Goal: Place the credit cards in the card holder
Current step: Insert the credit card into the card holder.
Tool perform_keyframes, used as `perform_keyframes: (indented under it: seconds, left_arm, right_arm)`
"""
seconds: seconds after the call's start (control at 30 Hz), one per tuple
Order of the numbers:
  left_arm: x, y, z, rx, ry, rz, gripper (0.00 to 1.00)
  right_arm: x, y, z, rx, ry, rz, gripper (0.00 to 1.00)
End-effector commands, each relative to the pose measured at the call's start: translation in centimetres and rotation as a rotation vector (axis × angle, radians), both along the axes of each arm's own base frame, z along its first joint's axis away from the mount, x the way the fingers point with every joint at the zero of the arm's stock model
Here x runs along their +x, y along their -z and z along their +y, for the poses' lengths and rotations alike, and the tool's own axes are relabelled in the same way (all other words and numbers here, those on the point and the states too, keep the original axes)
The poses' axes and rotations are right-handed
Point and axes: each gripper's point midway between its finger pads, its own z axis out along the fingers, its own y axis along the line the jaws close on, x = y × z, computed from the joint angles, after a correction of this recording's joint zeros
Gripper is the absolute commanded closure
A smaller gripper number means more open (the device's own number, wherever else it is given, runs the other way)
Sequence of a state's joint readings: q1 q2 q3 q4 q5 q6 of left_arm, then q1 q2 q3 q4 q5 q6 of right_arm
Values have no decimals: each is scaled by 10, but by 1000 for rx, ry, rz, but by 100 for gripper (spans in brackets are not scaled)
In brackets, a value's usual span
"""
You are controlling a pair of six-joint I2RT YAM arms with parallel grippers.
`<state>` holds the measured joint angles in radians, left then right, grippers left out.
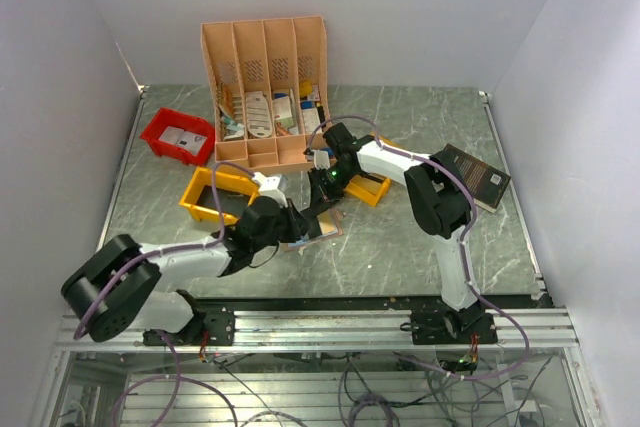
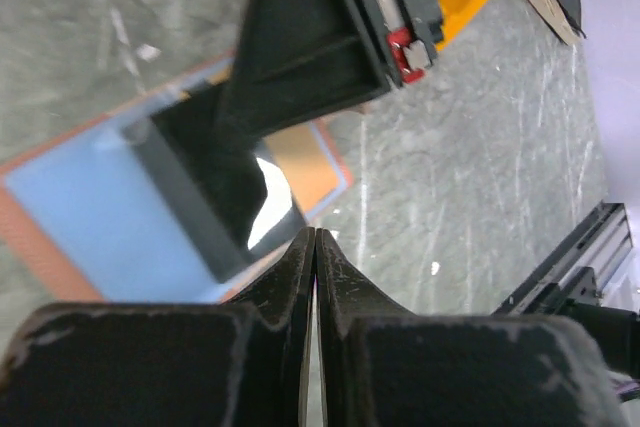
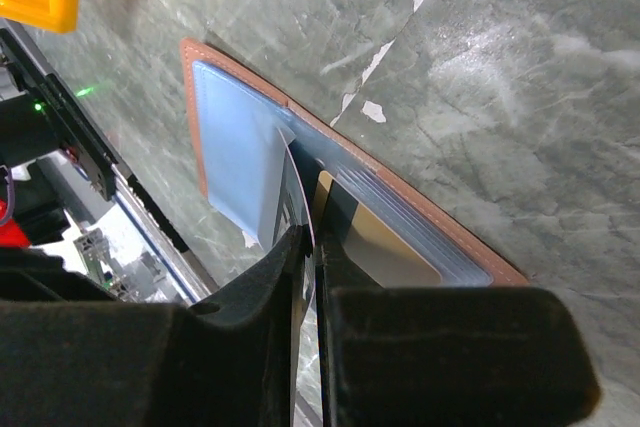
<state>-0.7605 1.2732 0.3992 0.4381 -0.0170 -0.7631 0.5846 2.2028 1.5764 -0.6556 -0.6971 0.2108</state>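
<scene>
card holder (image 3: 235,142) open flat on surface (image 3: 480,97), between both arms | right gripper (image 3: 308,239) narrow, seemingly pinching credit card (image 3: 292,182) edge-on at pocket mouth | left gripper (image 2: 315,239) closed at holder's near edge | advice: align card parallel to slot, slide slowly, pin holder down

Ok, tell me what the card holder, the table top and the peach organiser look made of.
Card holder: tan leather or imitation, matte, with a raised rim; its pockets are clear bluish plastic, faintly glossy. Table top: grey-green marble-look stone or laminate, veined, soft sheen. Peach organiser: likely matte plastic, with moulded slotted vents.
</scene>
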Motion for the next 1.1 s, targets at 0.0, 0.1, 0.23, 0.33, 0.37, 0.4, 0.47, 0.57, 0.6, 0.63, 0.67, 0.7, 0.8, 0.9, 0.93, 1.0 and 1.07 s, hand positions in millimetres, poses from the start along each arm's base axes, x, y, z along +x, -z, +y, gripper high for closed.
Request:
perform_keyframes:
  seconds: [0.0,0.1,0.23,0.33,0.37,0.4,0.47,0.57,0.6,0.63,0.67,0.7,0.8,0.9,0.93,1.0,1.07]
  left_arm:
    - [11,-21,-35,-84,-86,-13,88]
    - [13,-16,-50,-15,-167,-6,89]
    - [15,-5,-56,101,-249,-9,89]
    - [21,10,-53,195,-308,5,90]
    - [24,11,-53,206,-326,7,90]
    - [25,15,-53,221,-341,11,90]
    - [29,20,-50,254,-375,18,90]
    - [35,26,-46,306,-419,12,89]
    - [37,27,-47,313,-427,11,89]
    - [38,29,-48,314,-434,15,88]
    - [38,31,-50,313,-434,21,86]
    - [39,34,-50,312,-438,26,86]
    - [38,42,-54,308,-440,48,85]
    - [39,48,-52,317,-467,64,85]
    - [38,51,-49,335,-478,69,85]
    - [39,53,-42,365,-512,77,82]
    - [39,54,-36,393,-547,87,77]
  right_arm:
    - [-4,42,-12,-109,-7,8,92]
    - [-3,42,-12,-109,-7,9,91]
    - [-2,40,-13,-106,-5,5,91]
    - [-2,40,-13,-104,-4,6,91]
    - [-2,41,-13,-104,-5,9,91]
    - [-2,41,-13,-105,-5,9,91]
    - [-3,41,-13,-105,-6,9,91]
    - [-3,41,-13,-103,-6,10,91]
    - [-2,41,-13,-102,-6,9,91]
    - [-2,41,-13,-103,-6,10,91]
    - [-3,42,-13,-103,-7,11,91]
    - [-3,41,-13,-102,-8,11,91]
    - [-4,41,-13,-102,-8,11,91]
    - [-4,42,-14,-102,-8,13,91]
    - [-4,42,-13,-101,-9,13,91]
    - [-4,42,-14,-102,-8,13,91]
    - [-4,42,-14,-102,-8,13,90]
